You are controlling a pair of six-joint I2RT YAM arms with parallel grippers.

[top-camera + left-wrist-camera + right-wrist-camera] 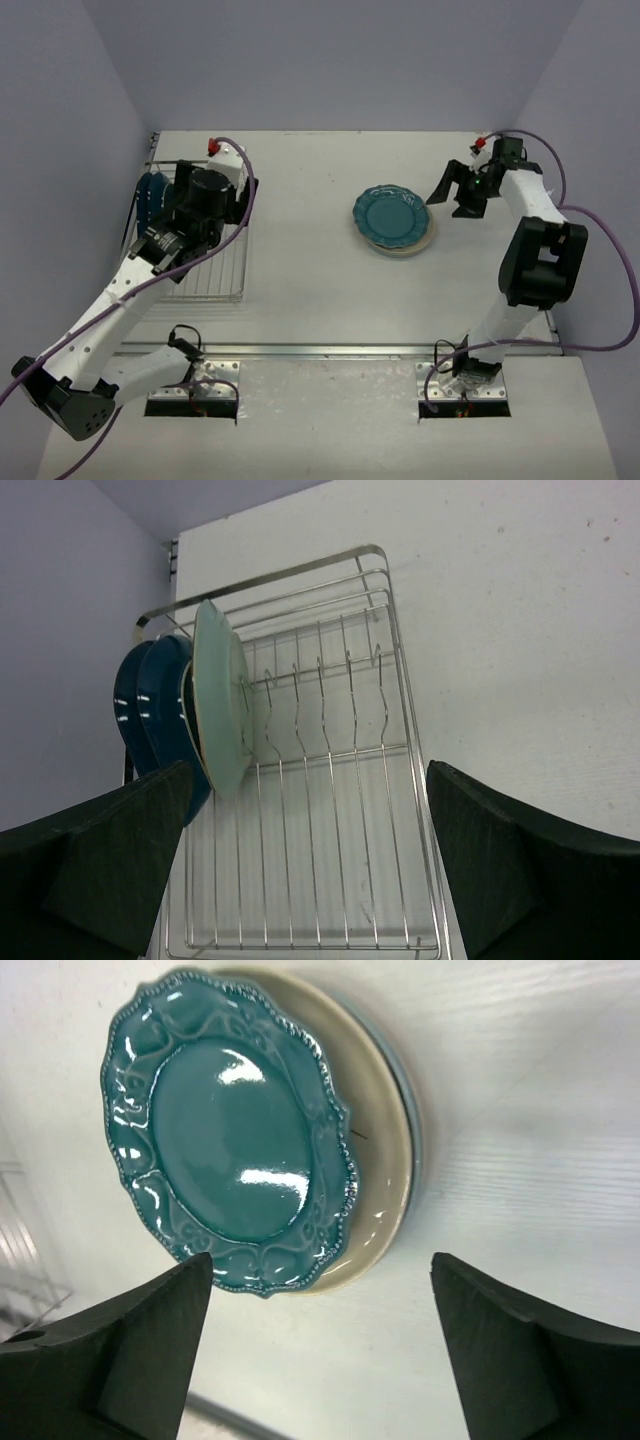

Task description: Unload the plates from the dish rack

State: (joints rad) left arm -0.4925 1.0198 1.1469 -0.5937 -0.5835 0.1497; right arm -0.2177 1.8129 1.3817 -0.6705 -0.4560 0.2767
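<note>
Top external view: the dish rack [215, 275] sits on the counter [330, 300] at the left of the frame, with the left arm reaching over it, and dark blue plates [152, 195] stand on edge at the rack's left side. Right of centre, a teal plate [390, 215] with a scalloped rim lies flat on a cream plate [405, 247]. The right claw [455, 190] sits just to the right of that stack and apart from it. In the left wrist view, the left claw [320, 870] is released, its two dark fingers spread wide at the lower corners with only rack wires between them. A pale blue plate [220, 715] stands upright in the upper left, with two dark navy plates [160, 705] just behind it to the left. All three are above the left finger [110, 860], whose tip overlaps the lower edge of a navy plate; I cannot tell whether they touch. In the right wrist view, the right claw is also released and holds nothing. The teal plate fills the upper left and centre of the frame, above the gap between the fingers, and the cream plate's light blue rim shows at its right.
</note>
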